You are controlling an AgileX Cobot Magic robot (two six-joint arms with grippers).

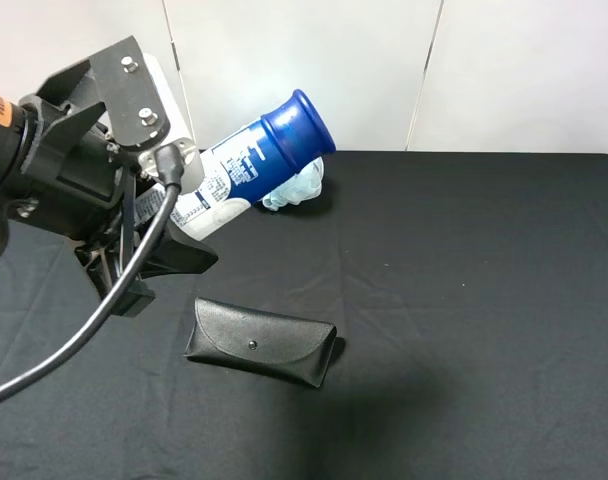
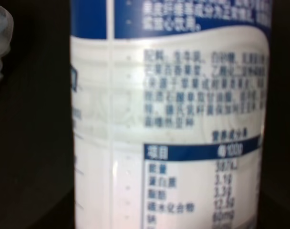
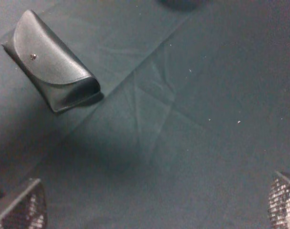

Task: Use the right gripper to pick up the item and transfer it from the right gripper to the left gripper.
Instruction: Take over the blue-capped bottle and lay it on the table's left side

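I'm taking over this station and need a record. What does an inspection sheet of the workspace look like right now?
Surface: creased black cloth covers the table.
Job's things: bottle held off the cloth, tilted, with blue cap uppermost.
Clutter: black glasses case closed and lying flat; pale blue pouf behind the bottle.
Grippers: left gripper shut on the bottle; right gripper open, empty, above the cloth.
Cables: thick black cable hangs from the left gripper.
Surroundings: white wall panels.

Black desk (image 1: 484, 290) here, glasses case (image 1: 261, 342) lying flat out front, pale blue pouf (image 1: 304, 190) sitting at the back edge.
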